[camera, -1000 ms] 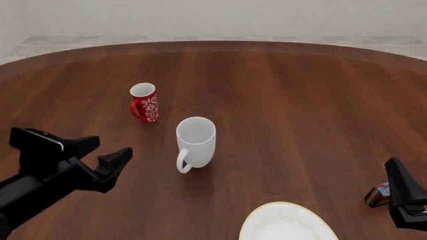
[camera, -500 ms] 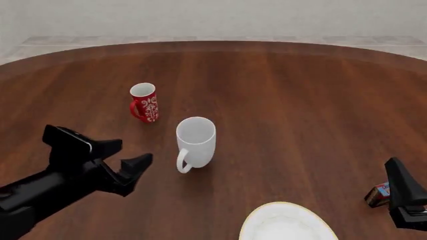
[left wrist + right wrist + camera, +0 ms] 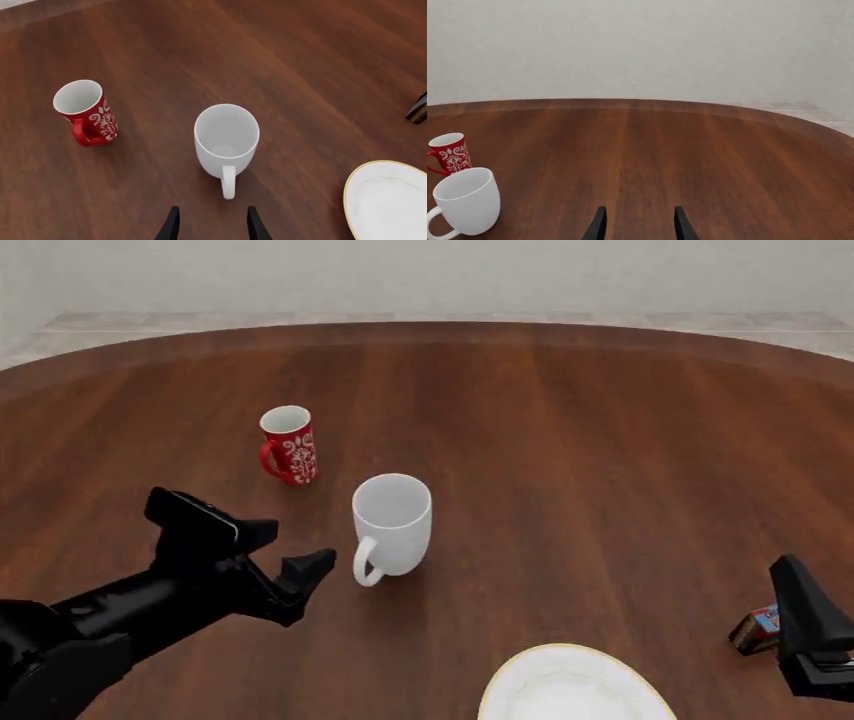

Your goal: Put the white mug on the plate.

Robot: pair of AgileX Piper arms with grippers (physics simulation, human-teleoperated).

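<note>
White mug (image 3: 392, 523) upright; my left end effector (image 3: 284, 562) open, empty, should straddle its handle squarely.

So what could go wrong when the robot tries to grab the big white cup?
Three things, maybe. The left gripper is open and aimed at the white mug's handle; if one finger pushes it, the mug might spin or tip over. The red mug stands close behind, so a sliding white mug could bump it. And the plate sits at the near table edge, so a sloppy drop might land on its rim.
</note>
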